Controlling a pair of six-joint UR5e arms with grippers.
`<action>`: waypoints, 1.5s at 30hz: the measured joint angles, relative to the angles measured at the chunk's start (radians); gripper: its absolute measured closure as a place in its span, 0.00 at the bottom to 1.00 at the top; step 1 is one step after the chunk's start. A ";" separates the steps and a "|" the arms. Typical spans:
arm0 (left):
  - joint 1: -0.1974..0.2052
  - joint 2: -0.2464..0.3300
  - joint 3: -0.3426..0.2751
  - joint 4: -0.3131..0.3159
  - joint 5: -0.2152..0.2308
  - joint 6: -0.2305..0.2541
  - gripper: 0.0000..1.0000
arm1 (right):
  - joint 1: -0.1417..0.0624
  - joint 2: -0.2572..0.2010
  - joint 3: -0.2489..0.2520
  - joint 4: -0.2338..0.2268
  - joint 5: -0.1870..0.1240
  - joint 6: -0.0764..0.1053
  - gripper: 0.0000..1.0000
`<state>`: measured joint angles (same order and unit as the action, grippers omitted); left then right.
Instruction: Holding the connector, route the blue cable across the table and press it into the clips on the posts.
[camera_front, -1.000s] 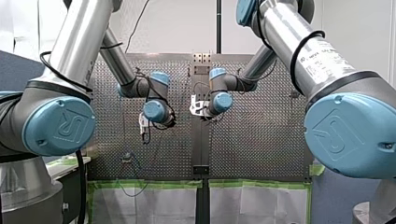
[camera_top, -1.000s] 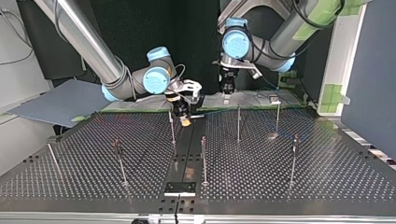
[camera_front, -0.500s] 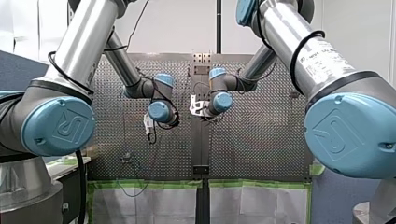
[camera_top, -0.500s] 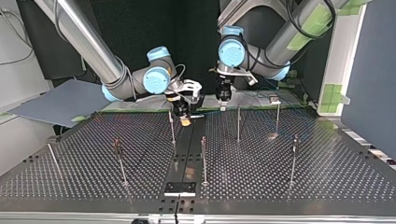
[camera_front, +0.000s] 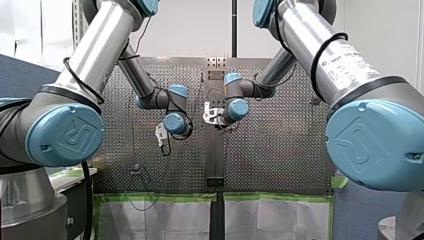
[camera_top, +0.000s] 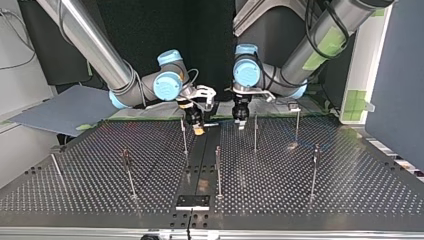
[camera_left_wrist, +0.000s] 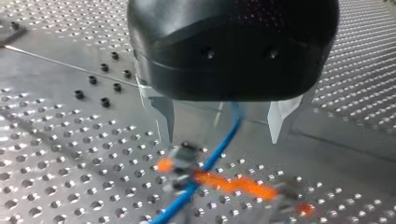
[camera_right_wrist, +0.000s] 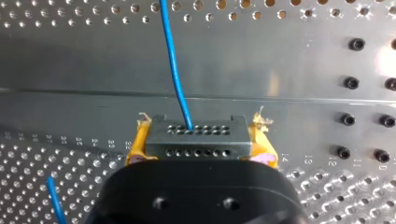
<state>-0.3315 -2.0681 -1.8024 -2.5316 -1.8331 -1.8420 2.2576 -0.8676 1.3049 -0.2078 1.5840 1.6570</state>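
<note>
In the right wrist view my right gripper (camera_right_wrist: 196, 138) is shut on the grey connector (camera_right_wrist: 195, 145), yellow pads (camera_right_wrist: 134, 148) on both sides. The blue cable (camera_right_wrist: 173, 60) leaves the connector and runs ahead over the table's centre strip. My left gripper (camera_left_wrist: 220, 139) hangs open, metal fingers (camera_left_wrist: 164, 116) wide apart, with the blue cable (camera_left_wrist: 223, 148) passing between them untouched. Just ahead is a blurred post top with orange marks (camera_left_wrist: 224, 183). In the top view my right gripper (camera_top: 198, 126) and my left gripper (camera_top: 239, 119) hang close together near the far middle.
Several thin posts stand on the perforated table (camera_top: 300, 200): one (camera_top: 255, 132) right beside my left gripper, one (camera_top: 184, 136) by my right gripper, one (camera_top: 218, 171) nearer the middle. A black plate (camera_top: 192, 202) lies at the near edge.
My left arm has swung toward the table's middle and lower, closing in on my right gripper and the cable. My right arm has not moved.
</note>
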 joint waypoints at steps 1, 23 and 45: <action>0.003 -0.001 0.009 -0.001 0.004 -0.001 0.00 | 0.000 0.000 0.000 0.000 0.000 0.000 1.00; -0.008 -0.067 0.062 -0.065 -0.011 0.030 0.61 | -0.004 0.000 0.000 -0.002 -0.004 0.001 1.00; -0.027 -0.022 0.062 -0.066 -0.065 0.027 1.00 | -0.006 -0.013 0.000 0.004 -0.006 0.001 1.00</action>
<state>-0.3587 -2.0904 -1.7403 -2.5971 -1.8980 -1.8154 2.2517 -0.8810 1.3047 -0.2038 1.5782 1.6584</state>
